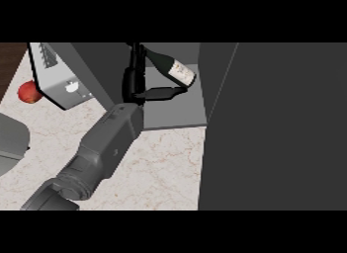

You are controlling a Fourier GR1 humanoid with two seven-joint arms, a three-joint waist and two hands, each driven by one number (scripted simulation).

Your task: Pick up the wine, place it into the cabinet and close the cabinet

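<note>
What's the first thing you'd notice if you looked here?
First comes the dark wine bottle with its pale label, at the top middle. The robot's left hand is next to it over the grey shelf of the open cabinet. Next, the big dark cabinet door fills the whole right side, and a red apple sits on the counter at the far left.
</note>
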